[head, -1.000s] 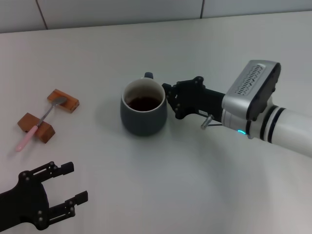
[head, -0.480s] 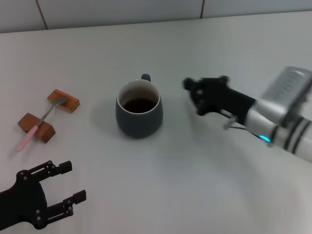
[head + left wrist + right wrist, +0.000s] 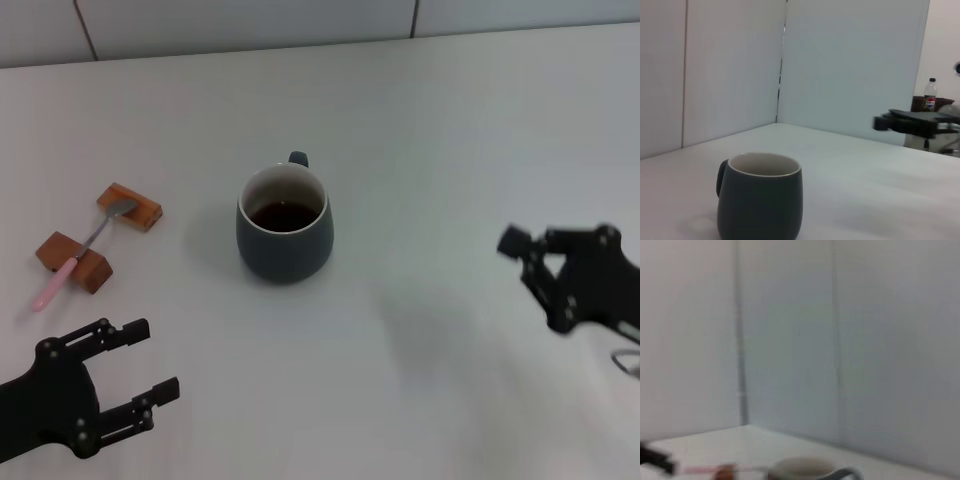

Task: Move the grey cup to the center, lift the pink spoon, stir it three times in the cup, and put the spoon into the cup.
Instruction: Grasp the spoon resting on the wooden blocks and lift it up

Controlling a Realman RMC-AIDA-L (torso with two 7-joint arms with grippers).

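The cup [image 3: 285,223] stands upright mid-table [image 3: 420,130], dark liquid inside, handle toward the far wall. Only the head view shows the spoon [image 3: 78,254] clearly: it bridges 2 wooden blocks [image 3: 100,240] at the left, well apart from the cup. The left wrist view shows the cup's side and the right gripper beyond it; the right wrist view shows a blurred rim, probably the cup's. The left gripper [image 3: 125,375] hovers near the spoon, fingers wide. The right gripper [image 3: 540,275], well right of the cup, holds nothing, fingers nearly closed.
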